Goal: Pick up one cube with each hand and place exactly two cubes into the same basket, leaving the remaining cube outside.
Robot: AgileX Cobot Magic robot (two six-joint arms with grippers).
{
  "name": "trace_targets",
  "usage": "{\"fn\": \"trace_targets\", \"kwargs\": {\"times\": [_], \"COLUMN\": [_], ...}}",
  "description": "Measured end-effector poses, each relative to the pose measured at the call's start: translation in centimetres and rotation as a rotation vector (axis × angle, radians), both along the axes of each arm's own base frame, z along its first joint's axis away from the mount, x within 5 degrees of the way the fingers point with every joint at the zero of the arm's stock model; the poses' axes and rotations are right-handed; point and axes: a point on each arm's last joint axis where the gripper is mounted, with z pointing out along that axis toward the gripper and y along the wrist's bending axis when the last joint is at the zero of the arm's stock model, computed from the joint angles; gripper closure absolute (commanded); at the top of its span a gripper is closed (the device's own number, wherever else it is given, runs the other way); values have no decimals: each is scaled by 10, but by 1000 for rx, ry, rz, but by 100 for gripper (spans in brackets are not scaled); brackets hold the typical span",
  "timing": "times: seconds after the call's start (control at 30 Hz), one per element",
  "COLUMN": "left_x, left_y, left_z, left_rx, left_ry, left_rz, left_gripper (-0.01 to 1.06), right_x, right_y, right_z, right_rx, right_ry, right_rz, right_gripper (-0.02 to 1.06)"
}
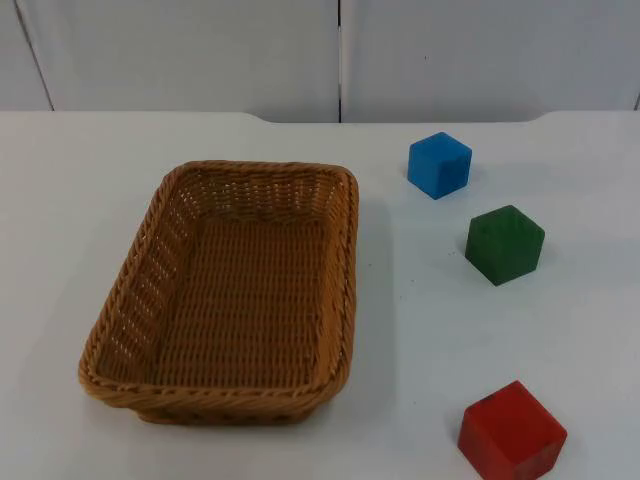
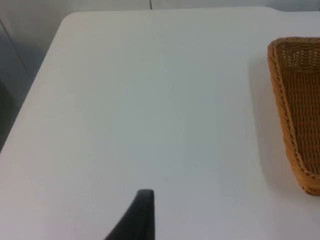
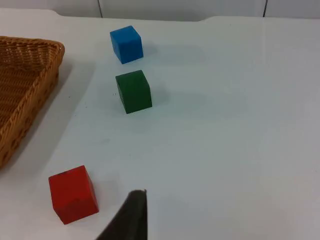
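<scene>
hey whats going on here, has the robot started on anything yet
Nothing is being handled yet. A wicker basket sits on the white table with nothing in it, and three cubes lie apart from each other to its right: a blue cube farthest back, a green cube in the middle, and a red cube nearest the front. The left gripper waits over bare table beside the basket, and the right gripper waits high above the table. No cube has been picked up.
</scene>
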Motion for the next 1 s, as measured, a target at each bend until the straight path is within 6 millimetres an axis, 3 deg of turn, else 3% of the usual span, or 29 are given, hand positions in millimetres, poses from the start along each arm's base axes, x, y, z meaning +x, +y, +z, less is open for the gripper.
{"fn": "trace_targets", "kwargs": {"times": [0.17, 0.47, 1.0], "left_x": [0, 7, 16], "left_y": [0, -1, -4], "left_z": [3, 7, 12], "left_rx": [0, -9, -59], "left_ry": [-14, 9, -7], "left_rz": [0, -6, -27], "left_gripper": [5, 5, 5], "right_x": [0, 26, 66], "right_y": [0, 3, 7], "right_z": [7, 31, 35], "right_rx": [3, 0, -4], "right_ry": [-21, 23, 74], "right_rz": [-1, -4, -10], "right_gripper": [-1, -1, -1]}}
